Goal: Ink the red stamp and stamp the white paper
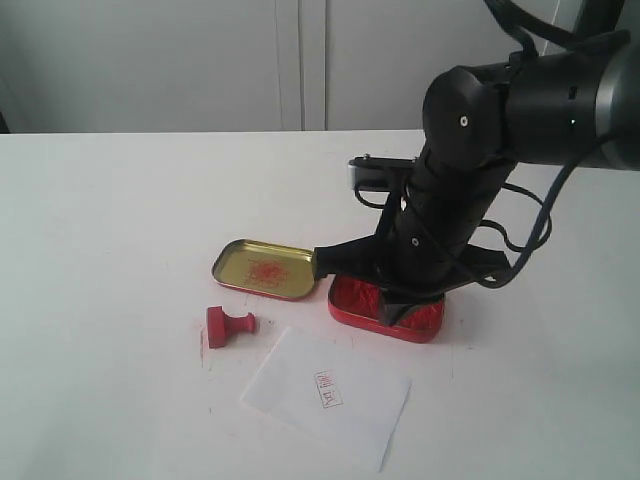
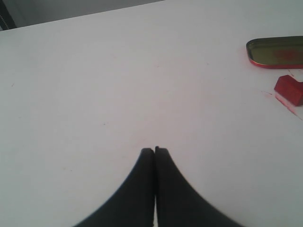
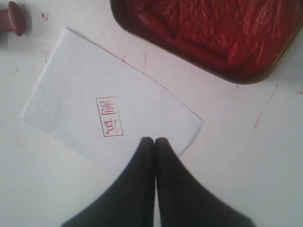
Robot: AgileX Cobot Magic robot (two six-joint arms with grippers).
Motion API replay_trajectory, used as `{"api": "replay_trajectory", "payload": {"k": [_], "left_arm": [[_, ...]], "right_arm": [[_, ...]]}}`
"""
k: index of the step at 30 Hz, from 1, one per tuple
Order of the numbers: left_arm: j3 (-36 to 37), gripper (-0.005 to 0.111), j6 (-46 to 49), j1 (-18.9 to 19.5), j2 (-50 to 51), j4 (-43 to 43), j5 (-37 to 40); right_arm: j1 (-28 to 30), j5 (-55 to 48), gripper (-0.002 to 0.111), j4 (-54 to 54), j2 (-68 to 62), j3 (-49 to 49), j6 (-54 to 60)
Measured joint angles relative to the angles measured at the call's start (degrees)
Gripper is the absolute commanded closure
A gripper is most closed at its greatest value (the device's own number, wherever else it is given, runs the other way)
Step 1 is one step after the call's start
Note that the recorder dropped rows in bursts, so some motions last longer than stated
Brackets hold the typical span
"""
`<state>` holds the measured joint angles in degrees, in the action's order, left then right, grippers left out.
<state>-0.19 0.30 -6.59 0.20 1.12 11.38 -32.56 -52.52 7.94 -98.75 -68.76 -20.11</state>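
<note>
The red stamp [image 1: 228, 325] lies on its side on the table, left of the white paper [image 1: 327, 395]; its knob [image 3: 14, 18] and its block [image 2: 289, 89] show in the wrist views. The paper [image 3: 80, 90] bears a small red rectangular mark [image 3: 109, 117]. My right gripper [image 3: 155, 140] is shut and empty, hovering over the paper's edge near the open red ink tin [image 3: 213, 28]. My left gripper [image 2: 155, 149] is shut with nothing in it, above bare table, well apart from the stamp. It does not appear in the exterior view.
The gold tin lid [image 1: 265, 268] lies open-side up beside the red ink tin [image 1: 385, 308], smeared red inside. My right arm [image 1: 460, 190] looms over the tin and hides part of it. Red smudges dot the white table [image 1: 120, 220].
</note>
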Motion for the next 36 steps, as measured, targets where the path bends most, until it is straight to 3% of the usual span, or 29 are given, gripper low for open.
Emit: {"api": "replay_trajectory", "payload": {"k": [7,27,36], "left_arm": [[0.0,0.107,0.0,0.0,0.0,0.0,0.0],[0.0,0.107,0.0,0.0,0.0,0.0,0.0],[0.0,0.107,0.0,0.0,0.0,0.0,0.0]], "right_arm": [[0.67,-0.47,0.108,-0.04,1.22,1.61,0.1],[11.35,0.55,0.108,-0.54,7.08,8.57,2.73],[12.91,0.55,0.108,-0.57,11.44,11.85,3.41]]}}
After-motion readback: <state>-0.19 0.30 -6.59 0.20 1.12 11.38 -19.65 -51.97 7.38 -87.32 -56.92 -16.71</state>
